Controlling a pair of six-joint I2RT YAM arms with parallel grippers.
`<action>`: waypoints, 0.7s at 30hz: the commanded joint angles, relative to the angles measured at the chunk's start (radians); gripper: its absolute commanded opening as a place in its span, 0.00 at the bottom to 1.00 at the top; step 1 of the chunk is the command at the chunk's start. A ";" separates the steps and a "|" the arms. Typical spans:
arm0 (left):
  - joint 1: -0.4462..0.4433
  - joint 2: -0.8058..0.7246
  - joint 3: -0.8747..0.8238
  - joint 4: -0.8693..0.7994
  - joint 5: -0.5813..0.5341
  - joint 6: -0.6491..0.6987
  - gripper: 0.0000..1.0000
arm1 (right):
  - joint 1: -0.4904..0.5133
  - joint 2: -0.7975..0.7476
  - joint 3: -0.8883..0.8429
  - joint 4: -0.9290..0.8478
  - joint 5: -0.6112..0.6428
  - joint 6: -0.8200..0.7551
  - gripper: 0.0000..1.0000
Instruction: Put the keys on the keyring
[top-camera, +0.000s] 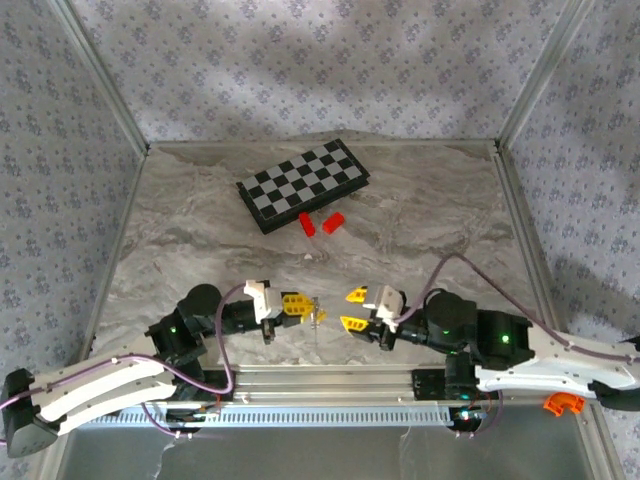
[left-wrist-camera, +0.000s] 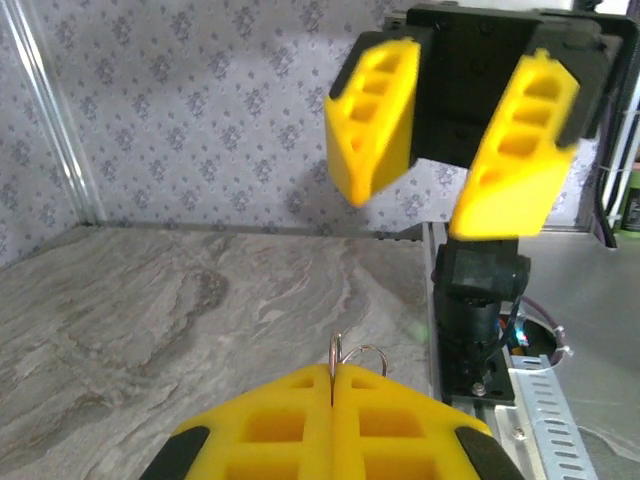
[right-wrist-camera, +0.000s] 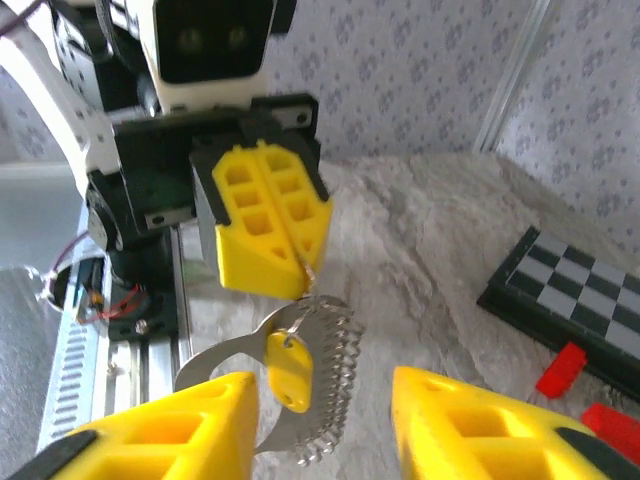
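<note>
Right wrist, left jaws clamping keyring (right-wrist-camera: 232, 350) (key (right-wrist-camera: 290, 372) dangling), right jaws apart, chessboard (right-wrist-camera: 570, 295) beyond.

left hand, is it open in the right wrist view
No, the left hand is shut tight with no gap showing, pinching the top of the keyring.

Yellow key (right-wrist-camera: 289, 372), silvery keyring (right-wrist-camera: 225, 350) (seemingly); black-and-grey chequered board (top-camera: 303, 184), red blocks (top-camera: 334, 221).

Chessboard (top-camera: 304, 185) on marbled table (top-camera: 180, 225), two red blocks (top-camera: 333, 221) at its near edge
</note>
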 joint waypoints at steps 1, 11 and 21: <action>-0.002 -0.028 0.041 0.021 0.071 -0.005 0.00 | -0.023 0.009 -0.008 0.021 -0.065 0.031 0.43; -0.002 -0.025 0.038 0.021 0.124 -0.014 0.00 | -0.072 0.137 0.024 0.089 -0.169 -0.002 0.34; -0.002 -0.019 0.032 0.016 0.120 -0.006 0.00 | -0.116 0.181 0.014 0.149 -0.291 0.005 0.25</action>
